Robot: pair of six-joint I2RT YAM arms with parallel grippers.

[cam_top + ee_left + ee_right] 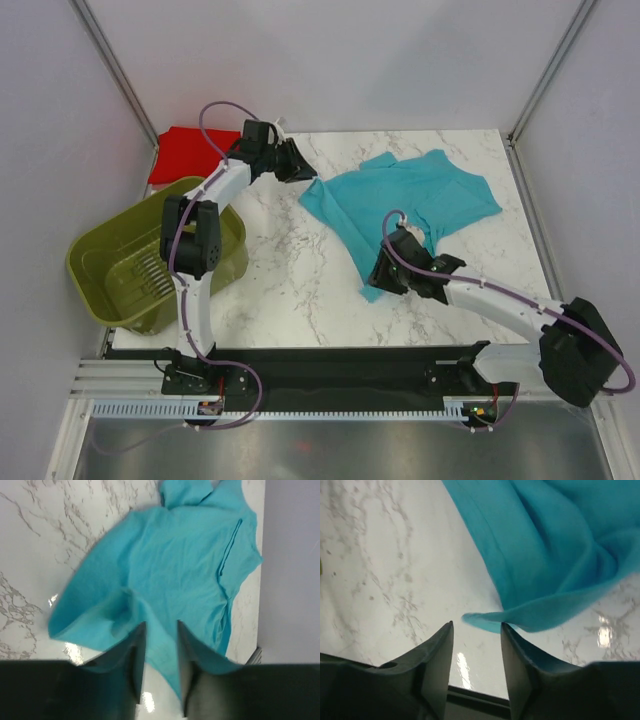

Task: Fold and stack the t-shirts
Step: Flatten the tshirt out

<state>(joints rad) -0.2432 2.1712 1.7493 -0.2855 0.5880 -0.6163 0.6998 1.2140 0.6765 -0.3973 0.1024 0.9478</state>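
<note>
Spread right tool (477, 624) beside turquoise t-shirt (560, 545); left tool (161, 624) spread; red t-shirt (180, 155) only overhead.

Your left arm (196, 300) stands up from its base at lower left and reaches to the upper centre of the top view, where the left gripper (300, 165) has its fingers parted. Your right arm (500, 300) lies low from lower right toward centre; the right gripper (382, 278) is likewise parted at the tips
</note>
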